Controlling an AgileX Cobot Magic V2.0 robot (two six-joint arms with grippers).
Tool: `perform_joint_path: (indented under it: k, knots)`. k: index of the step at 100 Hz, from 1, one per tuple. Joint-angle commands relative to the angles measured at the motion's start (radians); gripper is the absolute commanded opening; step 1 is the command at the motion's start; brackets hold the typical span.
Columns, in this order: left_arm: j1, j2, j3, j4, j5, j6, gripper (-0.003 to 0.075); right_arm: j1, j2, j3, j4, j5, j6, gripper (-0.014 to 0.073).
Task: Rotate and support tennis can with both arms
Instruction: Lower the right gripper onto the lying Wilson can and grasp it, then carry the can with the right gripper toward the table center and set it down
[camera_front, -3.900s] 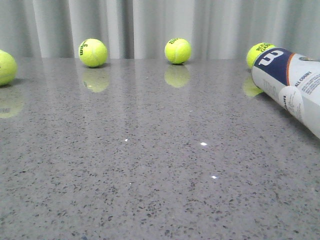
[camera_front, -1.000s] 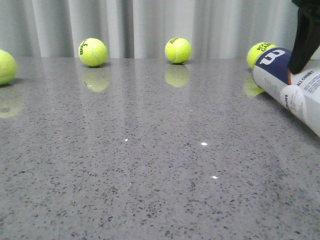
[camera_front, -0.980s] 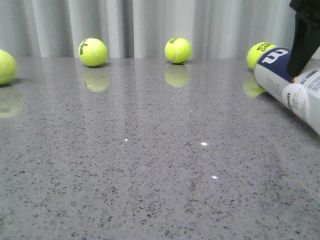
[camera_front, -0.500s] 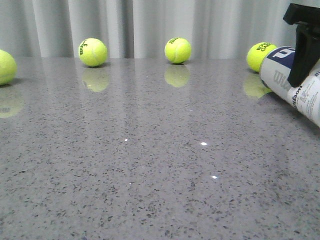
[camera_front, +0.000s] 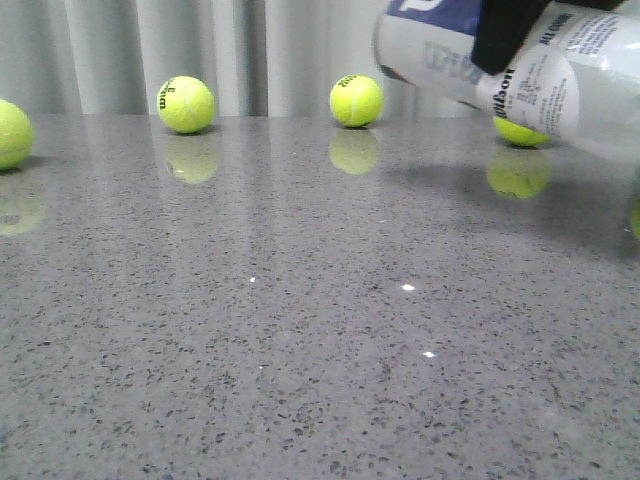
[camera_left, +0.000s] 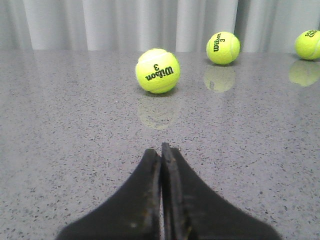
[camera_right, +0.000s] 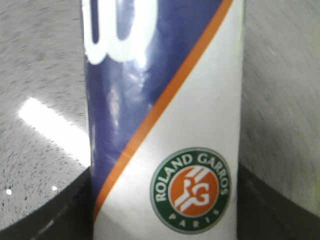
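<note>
The tennis can (camera_front: 470, 60) is up in the air, above the grey table (camera_front: 300, 330). It lies almost flat, with its navy end a little higher. The right gripper (camera_front: 505, 35) holds it around the middle, with the jaws closed on the can's sides. Holding the middle probably keeps the long can from tipping to one end. In the right wrist view the can fills the space between the dark fingers (camera_right: 60, 210), and its round red-green emblem (camera_right: 192, 190) faces the camera.

The left gripper (camera_left: 161, 150) is low over the table and well away from the can. Its jaws are pressed together and hold nothing. For the task, it looks like this arm has not yet come to help hold the can. It would need to open first.

Some tennis balls sit on the table. One ball (camera_front: 522, 130) lies just under the can, partly hidden by it. Another ball (camera_front: 356, 101) sits near the can's navy end, but lower and farther back. Two more balls (camera_front: 186, 105) are far off to the side. The ball under the can could get bumped if the can comes down there. A ball (camera_left: 157, 70) also sits in front of the left gripper, so that arm may have to go over or around it.
</note>
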Motion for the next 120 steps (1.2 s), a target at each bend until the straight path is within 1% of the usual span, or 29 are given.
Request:
perform_joint_path:
  k: [1,6,8,9,10,18,29,33,51,71,77,88,105,110,120]
  knots:
    - [-0.006,-0.041,0.047,0.000,-0.088,0.000,-0.0021,0.048,-0.004,-0.059,-0.002,-0.017,-0.193,0.0271]
    - [-0.006,-0.041,0.047,0.000,-0.088,0.000,-0.0020,0.075,0.015,-0.065,-0.001,-0.025,-0.309,0.0271]
    - [-0.006,-0.041,0.047,0.000,-0.088,0.000,-0.0021,0.085,0.022,-0.067,0.000,-0.032,-0.374,0.0271]
    - [-0.006,-0.041,0.047,0.000,-0.088,0.000,-0.0020,0.089,0.025,-0.068,0.000,-0.032,-0.374,0.0271]
    - [-0.006,-0.041,0.047,0.000,-0.088,0.000,-0.0020,0.096,0.030,-0.070,0.000,-0.038,-0.420,0.0271]
    - [-0.006,-0.041,0.047,0.000,-0.088,0.000,-0.0021,0.130,0.059,-0.080,0.010,-0.048,-0.563,0.0271]
    - [-0.006,-0.041,0.047,0.000,-0.088,0.000,-0.0020,0.158,0.102,-0.082,0.038,-0.066,-0.694,0.0271]
    - [-0.006,-0.041,0.047,0.000,-0.088,0.000,-0.0020,0.164,0.113,-0.082,0.042,-0.074,-0.713,0.0271]
    - [-0.006,-0.041,0.047,0.000,-0.088,0.000,-0.0020,0.178,0.166,-0.082,0.044,-0.082,-0.724,0.0271]
    - [-0.006,-0.041,0.047,0.000,-0.088,0.000,-0.0021,0.178,0.171,-0.082,0.044,-0.083,-0.724,0.0272]
    - [-0.006,-0.041,0.047,0.000,-0.088,0.000,-0.0021,0.178,0.171,-0.082,0.044,-0.083,-0.724,0.0286]
    - [-0.006,-0.041,0.047,0.000,-0.088,0.000,-0.0020,0.178,0.171,-0.082,0.044,-0.081,-0.723,0.0370]
    - [-0.006,-0.041,0.047,0.000,-0.088,0.000,-0.0021,0.178,0.171,-0.082,0.044,-0.079,-0.723,0.0475]
    - [-0.006,-0.041,0.047,0.000,-0.088,0.000,-0.0020,0.178,0.171,-0.082,0.044,-0.080,-0.723,0.0519]
    - [-0.006,-0.041,0.047,0.000,-0.088,0.000,-0.0020,0.178,0.171,-0.081,0.044,-0.072,-0.718,0.0635]
